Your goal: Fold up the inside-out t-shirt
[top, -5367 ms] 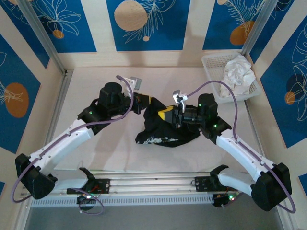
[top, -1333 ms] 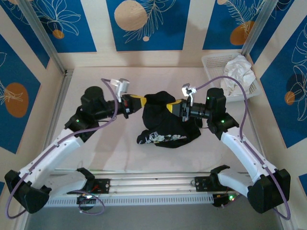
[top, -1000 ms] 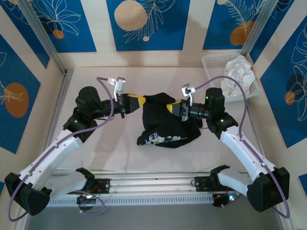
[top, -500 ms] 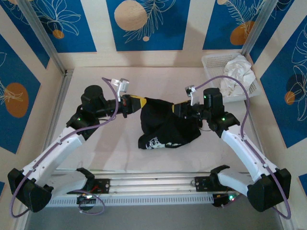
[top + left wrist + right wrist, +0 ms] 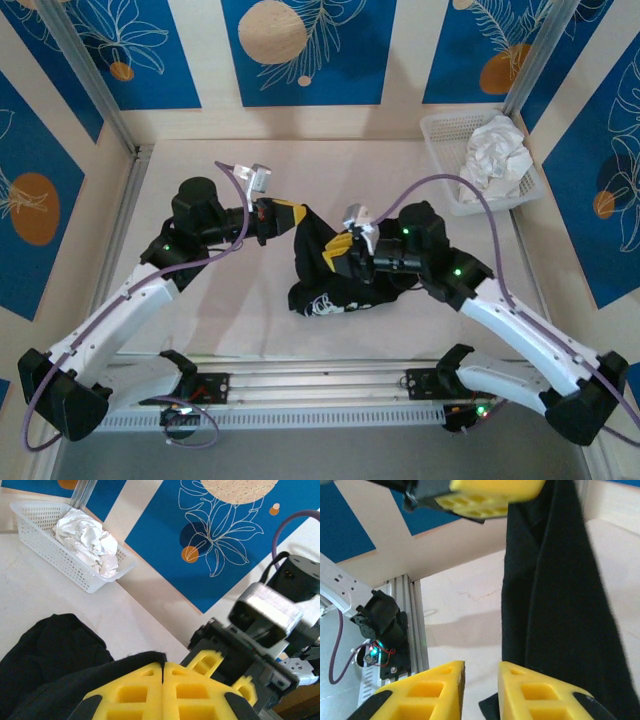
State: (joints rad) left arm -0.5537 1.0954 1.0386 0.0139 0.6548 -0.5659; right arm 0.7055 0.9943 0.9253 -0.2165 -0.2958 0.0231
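left gripper [image 5: 283, 212]: well left of the basket [image 5: 436, 140], raised off the table. Fingers fully closed, pinching the top edge of the inside-out t-shirt [image 5: 308, 262]; the left wrist view shows the pads [image 5: 135, 695] pressed flat together with black hem coming out between them. Judgement: it holds one corner up so the cloth hangs and can be spread out.

t-shirt: left of and nearer than the basket, well apart from it. One corner is lifted by the left gripper. The rest drops in a vertical fold, seen in the right wrist view [image 5: 555, 610], and bunches on the table with white print at the near edge. Not flat; folding not yet started.

right gripper [image 5: 338, 252]: between left gripper and basket, over the middle of the shirt. Fingers slightly apart, with bare table showing through the gap [image 5: 481, 680]. Nothing held, cloth just beside the right-hand finger. Probably lining up a fresh grab lower on the hanging fold.

basket: far right corner, crumpled white cloth [image 5: 497, 148] inside.

Vs half a second earlier: the right gripper was up at the shirt's basket-side top corner. It has let go and swung down and away from the basket, so the shirt is no longer stretched between two grippers and has sagged. Left gripper barely moved, same grip. Basket and white cloth unchanged.
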